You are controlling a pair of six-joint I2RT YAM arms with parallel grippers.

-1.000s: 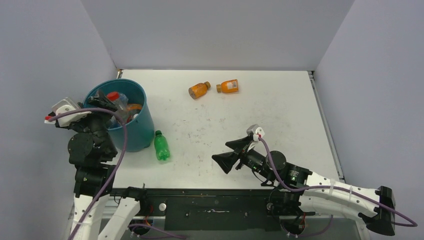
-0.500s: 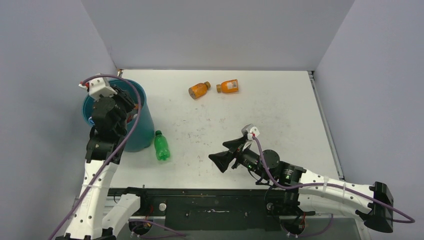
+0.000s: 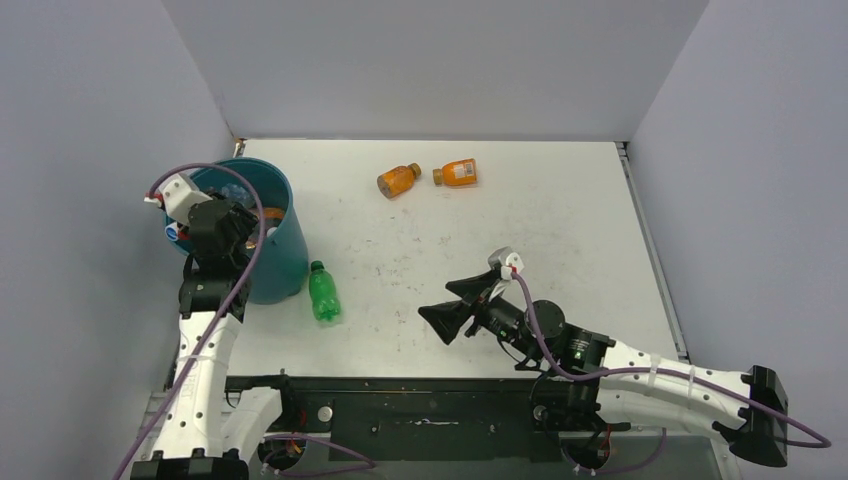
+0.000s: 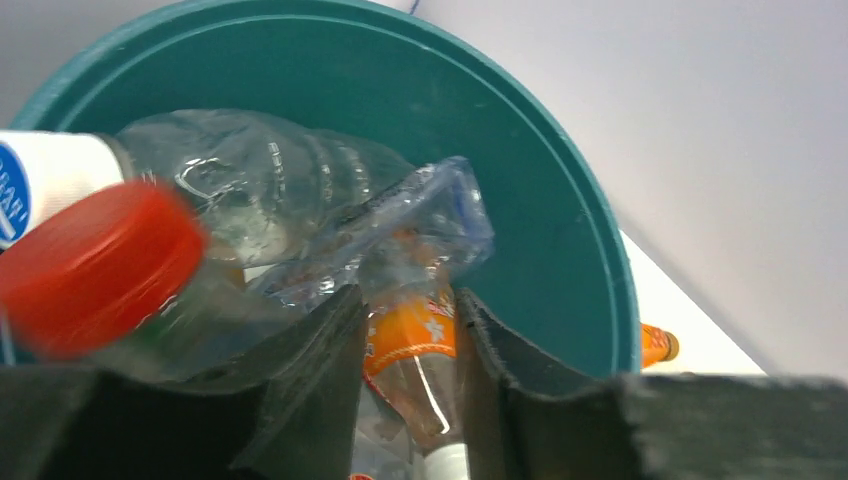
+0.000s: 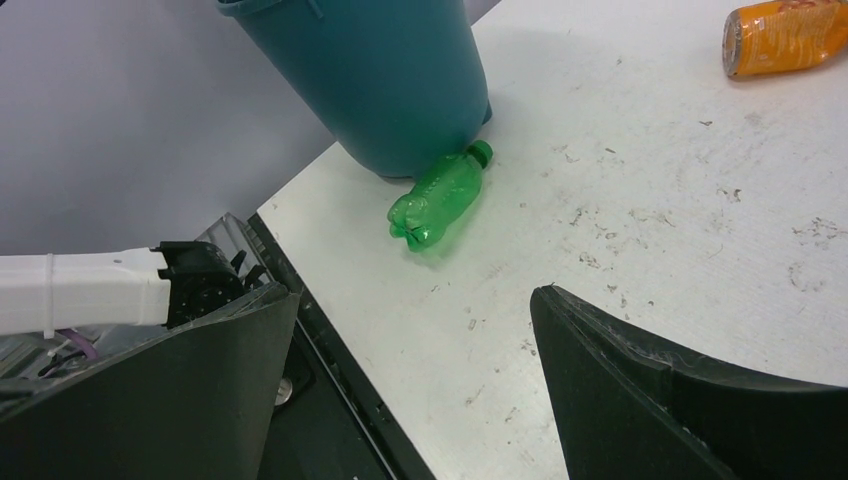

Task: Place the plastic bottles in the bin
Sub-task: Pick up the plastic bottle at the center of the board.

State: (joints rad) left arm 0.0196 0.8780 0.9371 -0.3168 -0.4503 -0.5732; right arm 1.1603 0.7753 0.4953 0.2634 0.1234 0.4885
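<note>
The teal bin (image 3: 285,255) stands at the table's left and holds several plastic bottles. In the left wrist view I see its inside wall (image 4: 520,180), a clear crumpled bottle (image 4: 270,185), a blurred red-capped bottle (image 4: 95,265) and an orange-labelled bottle (image 4: 410,335). My left gripper (image 3: 232,225) hangs over the bin. Its jaws stand a narrow gap apart, and the orange-labelled bottle shows through the gap (image 4: 408,310). A green bottle (image 3: 322,291) lies beside the bin's base (image 5: 440,198). Two orange bottles (image 3: 398,180) (image 3: 458,173) lie at the far middle. My right gripper (image 3: 455,308) is wide open and empty, right of the green bottle.
White walls close the table on three sides. The black front rail (image 3: 420,400) runs along the near edge, next to my right gripper's left finger (image 5: 190,400). One orange bottle (image 5: 785,35) shows at the far right of the right wrist view.
My left arm unfolded and came down lower over the bin. My right gripper shifted slightly toward the left and stayed open.
</note>
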